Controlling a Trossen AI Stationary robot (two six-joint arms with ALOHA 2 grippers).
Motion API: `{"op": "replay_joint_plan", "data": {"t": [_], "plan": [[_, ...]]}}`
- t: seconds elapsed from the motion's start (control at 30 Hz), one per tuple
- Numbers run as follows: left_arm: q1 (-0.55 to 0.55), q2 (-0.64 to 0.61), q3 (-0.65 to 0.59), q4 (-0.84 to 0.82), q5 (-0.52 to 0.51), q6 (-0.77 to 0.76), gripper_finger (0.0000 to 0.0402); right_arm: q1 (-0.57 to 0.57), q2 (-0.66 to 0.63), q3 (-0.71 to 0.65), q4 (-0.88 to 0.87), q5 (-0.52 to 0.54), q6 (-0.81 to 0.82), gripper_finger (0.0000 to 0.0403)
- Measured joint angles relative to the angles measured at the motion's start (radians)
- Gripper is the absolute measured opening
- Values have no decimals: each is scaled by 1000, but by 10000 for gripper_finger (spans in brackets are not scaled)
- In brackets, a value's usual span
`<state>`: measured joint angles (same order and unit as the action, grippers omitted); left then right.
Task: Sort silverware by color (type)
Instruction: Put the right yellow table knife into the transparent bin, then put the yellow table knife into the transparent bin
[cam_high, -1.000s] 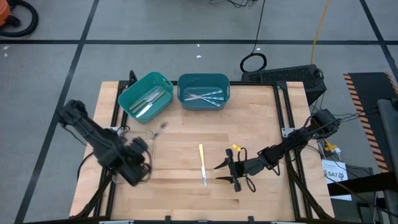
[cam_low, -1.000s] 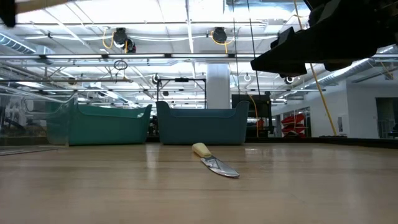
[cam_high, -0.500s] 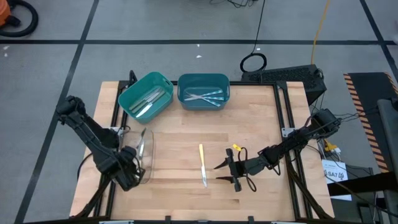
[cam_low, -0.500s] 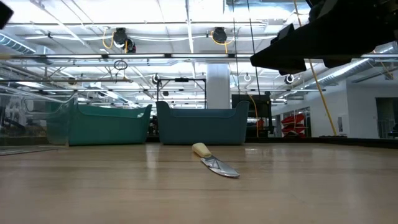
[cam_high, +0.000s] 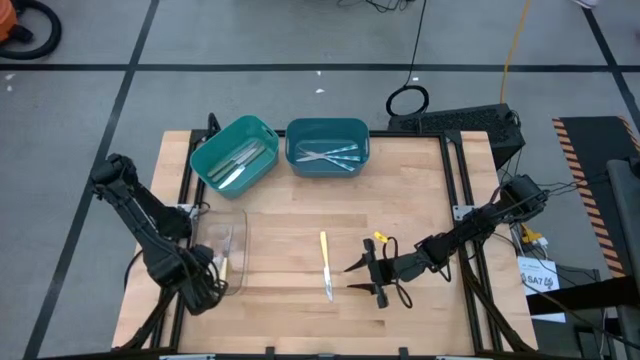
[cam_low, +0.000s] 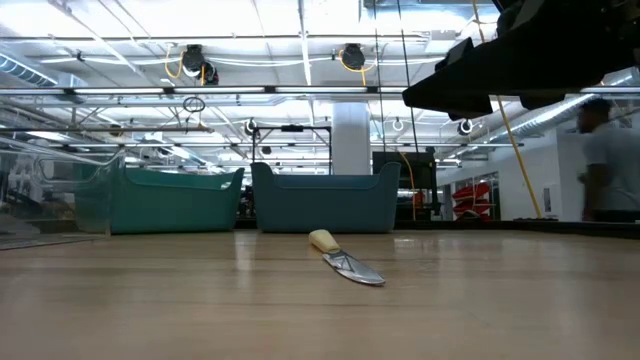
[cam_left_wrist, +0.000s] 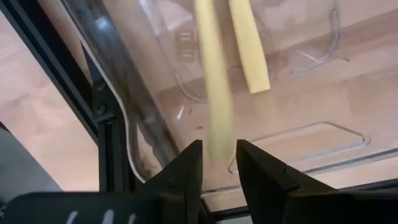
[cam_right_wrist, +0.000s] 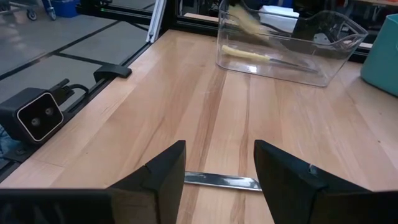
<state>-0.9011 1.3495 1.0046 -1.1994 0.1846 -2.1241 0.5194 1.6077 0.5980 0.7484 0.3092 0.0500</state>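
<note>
My left gripper (cam_high: 206, 283) (cam_left_wrist: 217, 167) hangs at the near-left end of the clear tray (cam_high: 213, 228), fingers slightly parted. A yellow-handled utensil (cam_left_wrist: 216, 93) shows blurred just beyond its fingertips, over the tray floor. A second yellow-handled utensil (cam_left_wrist: 249, 50) (cam_right_wrist: 244, 53) lies flat in the tray. A yellow-handled knife (cam_high: 325, 264) (cam_low: 344, 261) lies flat on the table, blade toward the near edge. My right gripper (cam_high: 353, 277) (cam_right_wrist: 217, 171) hovers open just right of the knife's blade (cam_right_wrist: 221, 181).
Two teal bins stand at the far edge. The left bin (cam_high: 234, 153) holds pale utensils, and the right bin (cam_high: 328, 147) holds light-blue ones. Black frame rails (cam_left_wrist: 106, 118) run along the table's sides. A person (cam_low: 610, 160) stands in the room beyond.
My left gripper has drawn back toward the table's near-left corner. The yellow-handled utensil travelled with it, from over the bare table right of the tray to inside the tray. It now shows blurred in front of the fingertips. My right arm and the knife have kept still.
</note>
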Motion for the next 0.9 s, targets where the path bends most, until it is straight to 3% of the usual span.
{"op": "replay_joint_plan", "data": {"t": [0.33,0.7,0.9], "plan": [[-3,0,0,-9,-95,49,107,0,0,0,-1,0,-6,183],[3,0,0,-13,-328,146,108,0,0,0,0,1,17,183],[31,1,0,-12,-386,231,108,-2,0,0,0,2,17,183]]}}
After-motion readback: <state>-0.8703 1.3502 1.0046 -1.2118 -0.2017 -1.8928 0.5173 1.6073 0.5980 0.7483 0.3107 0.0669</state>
